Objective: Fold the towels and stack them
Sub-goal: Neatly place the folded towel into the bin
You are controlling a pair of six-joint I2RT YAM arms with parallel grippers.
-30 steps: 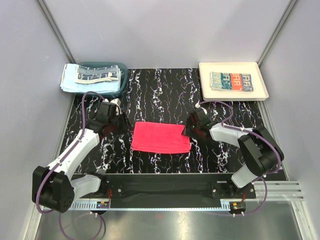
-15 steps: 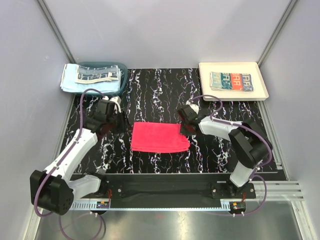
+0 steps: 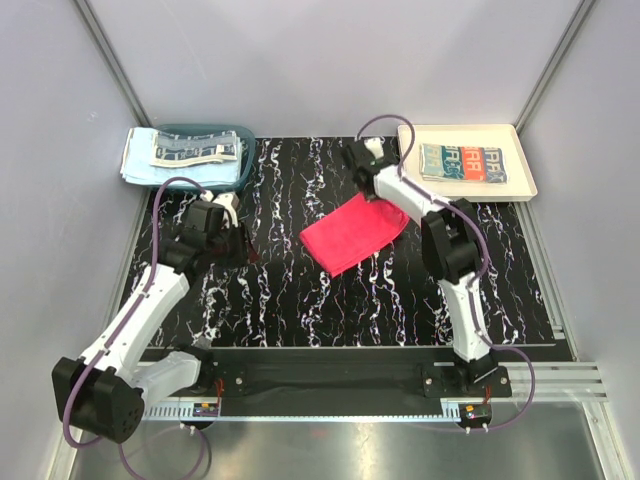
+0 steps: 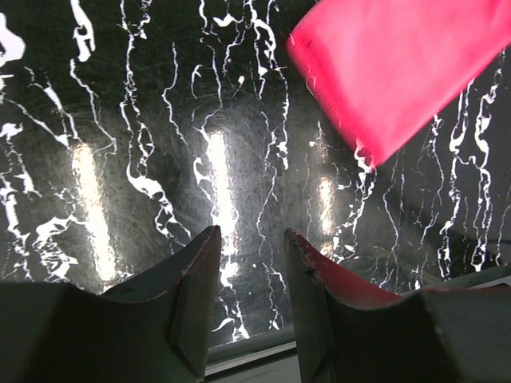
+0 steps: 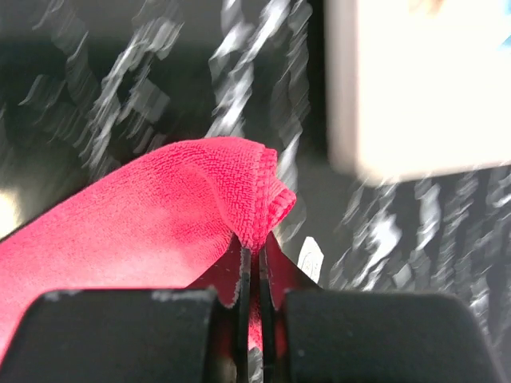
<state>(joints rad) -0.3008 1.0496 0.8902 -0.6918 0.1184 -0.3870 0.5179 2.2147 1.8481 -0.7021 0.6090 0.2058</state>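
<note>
A folded red-pink towel lies skewed on the black marble table, its far corner raised. My right gripper is shut on that corner; in the right wrist view the cloth bunches up out of the closed fingertips. My left gripper stands open and empty to the left of the towel; its wrist view shows bare table between the fingers and the red towel well beyond them. Folded patterned towels lie in the cream tray. A light blue towel and a patterned one rest on the teal basket.
The tray's pale rim is close ahead and to the right of my right gripper. The basket sits at the back left corner. Grey walls enclose the table on three sides.
My right gripper shut on the red towel's right edge and pulled it up and toward the back right, turning the towel askew. The left arm drew back slightly to the left.
</note>
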